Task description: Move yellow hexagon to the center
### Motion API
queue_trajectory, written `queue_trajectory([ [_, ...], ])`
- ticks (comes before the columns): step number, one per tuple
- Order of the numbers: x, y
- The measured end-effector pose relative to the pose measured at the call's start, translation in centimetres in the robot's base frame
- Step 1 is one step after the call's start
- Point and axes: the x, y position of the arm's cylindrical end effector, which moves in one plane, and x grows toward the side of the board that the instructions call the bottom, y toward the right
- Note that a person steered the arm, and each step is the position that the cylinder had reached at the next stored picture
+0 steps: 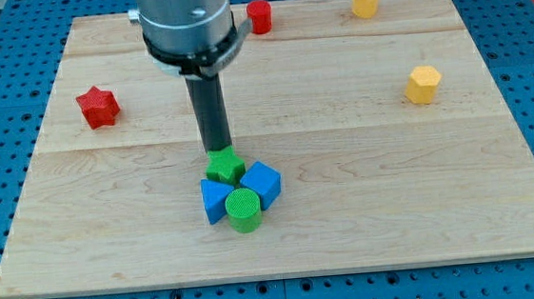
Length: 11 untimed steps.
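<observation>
The yellow hexagon (423, 84) sits on the wooden board at the view's right, above mid-height. My tip (217, 150) is near the board's middle, far to the left of the hexagon. It stands right at the top edge of a green block (224, 165). That green block belongs to a tight cluster with a blue block (262, 181), another blue block (216, 200) and a green cylinder (243, 210).
A red star (98, 106) lies at the view's left. A red cylinder (259, 16) stands at the top, partly beside the arm's body. A yellow heart (365, 1) lies at the top right. The wooden board (443, 202) rests on a blue pegboard.
</observation>
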Motion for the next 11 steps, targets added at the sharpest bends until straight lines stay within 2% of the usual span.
queue_trajectory([
  [1,-2.8,2.4],
  [3,-3.0,27.7],
  [4,-8.0,31.3],
  [5,-9.6,23.8],
  [6,-5.8,19.1],
  [8,-2.9,19.4],
  [9,-3.6,8.6],
  [10,-4.7,7.2],
  [11,-3.5,-1.3],
])
